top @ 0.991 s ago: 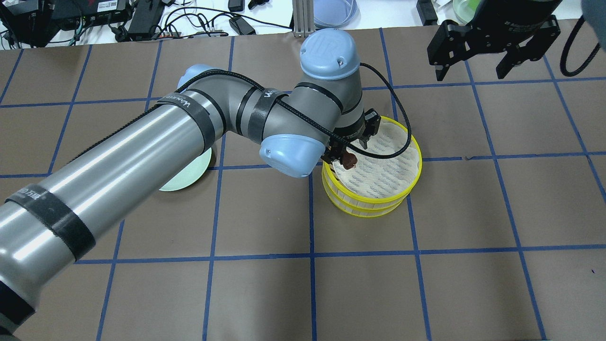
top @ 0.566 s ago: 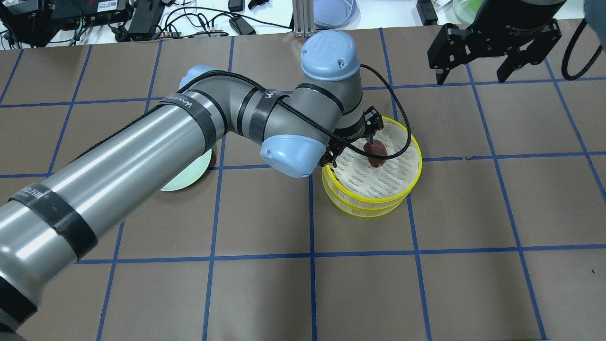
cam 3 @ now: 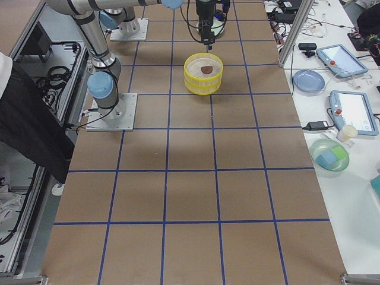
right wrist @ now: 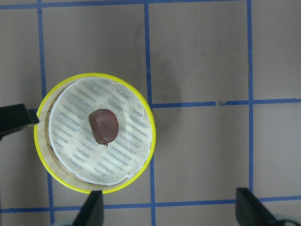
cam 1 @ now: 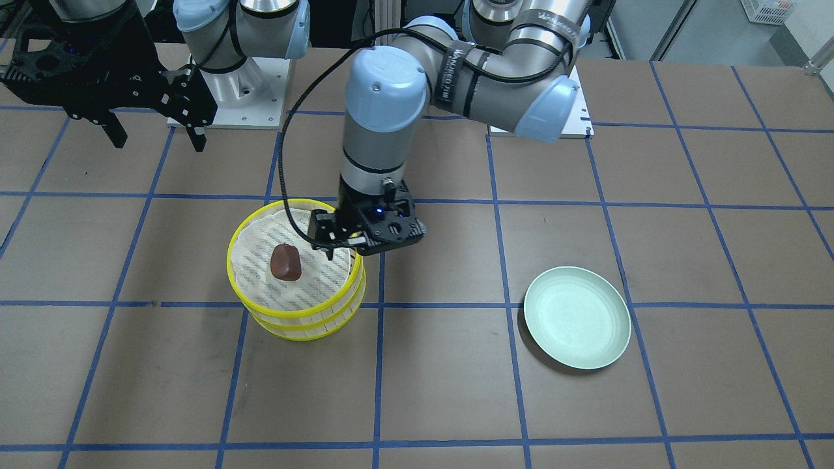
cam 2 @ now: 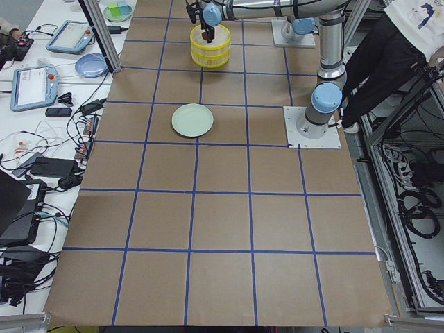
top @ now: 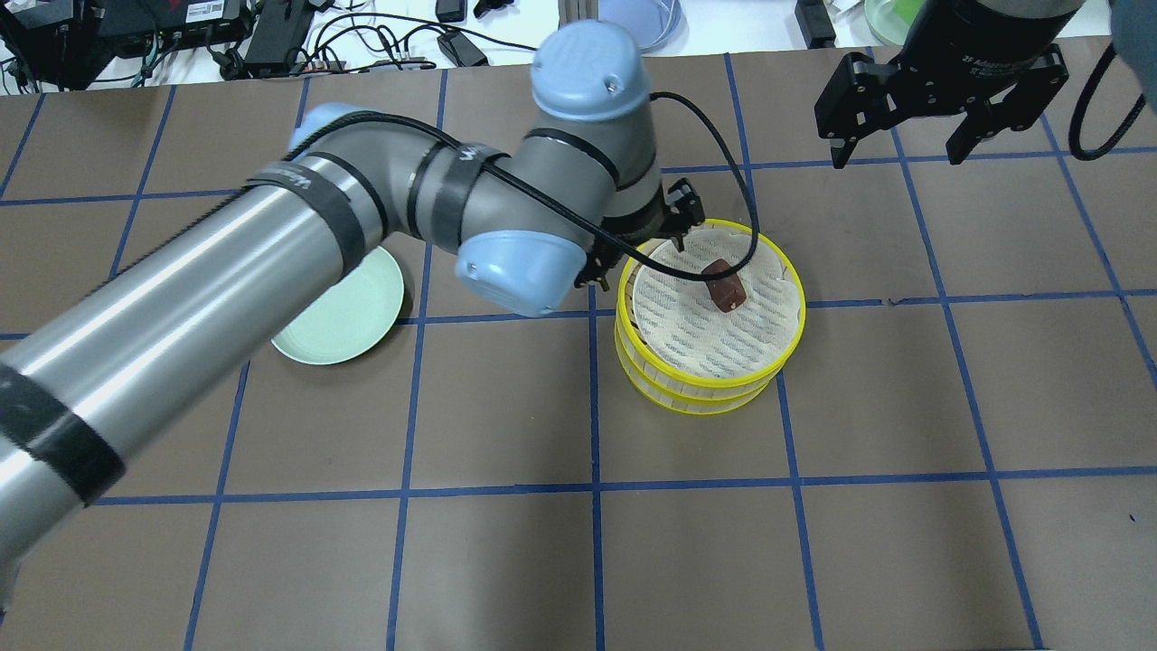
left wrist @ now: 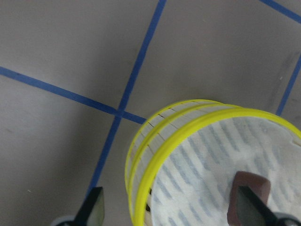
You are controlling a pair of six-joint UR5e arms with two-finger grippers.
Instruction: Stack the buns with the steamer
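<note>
The dark reddish-brown bun (top: pixel 726 287) lies free on the white liner inside the top tier of the yellow steamer (top: pixel 723 386), which stands as two stacked tiers. The bun also shows in the front view (cam 1: pixel 285 262) and the right wrist view (right wrist: pixel 103 126). My left gripper (top: pixel 638 260) is open and empty, above the steamer's rim on the robot's left side, apart from the bun. My right gripper (top: pixel 895 149) is open and empty, high at the table's far right. The cream-white bun is not in view.
The pale green plate (top: pixel 339 307) lies bare left of the steamer, partly under my left arm. A blue plate (cam 3: pixel 309 79), a green bowl (cam 3: pixel 328 155), tablets and cables lie on the white bench beyond the table's far edge.
My left gripper carried the brown bun over the steamer, let it go onto the liner, then drew back to the left rim. The right gripper stayed about where it was.
</note>
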